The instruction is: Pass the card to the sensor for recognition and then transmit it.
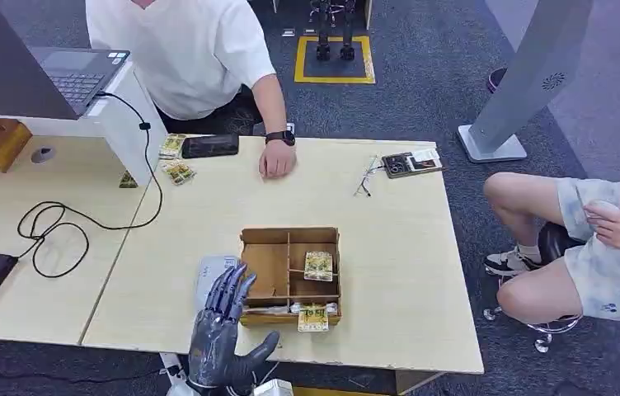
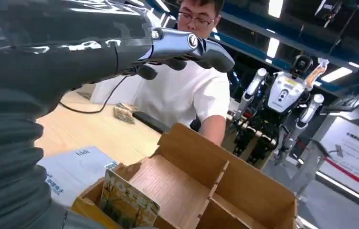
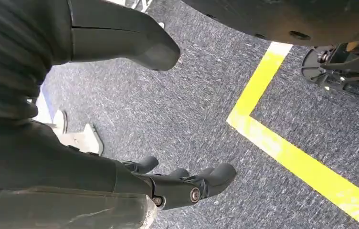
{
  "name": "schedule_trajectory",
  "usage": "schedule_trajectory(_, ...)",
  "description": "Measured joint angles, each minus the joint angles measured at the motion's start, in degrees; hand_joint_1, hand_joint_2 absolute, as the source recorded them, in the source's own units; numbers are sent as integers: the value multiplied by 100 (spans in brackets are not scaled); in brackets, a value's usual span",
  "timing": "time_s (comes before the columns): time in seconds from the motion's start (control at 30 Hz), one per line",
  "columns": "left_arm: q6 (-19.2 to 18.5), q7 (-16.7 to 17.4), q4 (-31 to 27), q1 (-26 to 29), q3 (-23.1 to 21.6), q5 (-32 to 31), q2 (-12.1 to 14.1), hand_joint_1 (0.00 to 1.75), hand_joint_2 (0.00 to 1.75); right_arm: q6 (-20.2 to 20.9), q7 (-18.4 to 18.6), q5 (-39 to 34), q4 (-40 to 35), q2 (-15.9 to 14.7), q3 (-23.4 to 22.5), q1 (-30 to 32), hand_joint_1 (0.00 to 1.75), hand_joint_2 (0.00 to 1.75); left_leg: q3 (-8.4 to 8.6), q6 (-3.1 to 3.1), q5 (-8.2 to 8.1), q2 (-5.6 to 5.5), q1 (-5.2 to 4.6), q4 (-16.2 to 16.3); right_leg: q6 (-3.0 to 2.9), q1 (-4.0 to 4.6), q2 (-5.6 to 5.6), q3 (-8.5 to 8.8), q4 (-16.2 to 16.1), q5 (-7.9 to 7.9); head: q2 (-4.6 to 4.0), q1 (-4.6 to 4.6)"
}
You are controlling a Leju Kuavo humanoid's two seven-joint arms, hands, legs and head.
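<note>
Three cards are seen standing in the wooden divided box (image 1: 290, 268) on the table (image 1: 389, 247): one card (image 1: 318, 266) in the middle right compartment, a second card (image 1: 313, 317) leaning at the box's near edge, closest to the robot, and a third card in the near slot's left part. The third card is also seen in the left wrist view, upright against the near wall.

The left hand (image 1: 223, 330) is held over the table's near edge, just beside the box's left side, with fingers spread apart and nothing held. The right hand (image 3: 168, 183) hangs above the carpeted floor (image 3: 206, 114), its fingers loosely extended and empty.

The step in hand is judged to be the reach for a card. The third card is judged the easier target, since it is closest to the left hand. The hand should be brought over the near wall, and the card should be pinched by its upper edge between thumb and fingers, so that the box wall is not caught. The lift should be made straight up to avoid dragging the box. The pale flat device (image 1: 212, 276) beside the box is possibly the sensor; this cannot be confirmed. A person's hand (image 1: 277, 158) rests on the far side of the table, well apart.
</note>
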Motion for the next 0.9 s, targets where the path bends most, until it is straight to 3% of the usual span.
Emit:
schedule_trajectory(0.4, 0, 1084, 443, -290, -221, -944, 39, 0, 175, 9, 17, 7, 0, -9, 0, -3, 0, 175, 0, 0, 0, 1, 0, 0, 0, 0, 0, 0, 0, 0, 0, 0)
schedule_trajectory(0.9, 0, 1134, 531, -342, -271, -987, 39, 0, 175, 15, 17, 7, 0, -24, 0, -3, 0, 175, 0, 0, 0, 0, 0, 0, 0, 0, 0, 0, 0, 0, 0, 0)
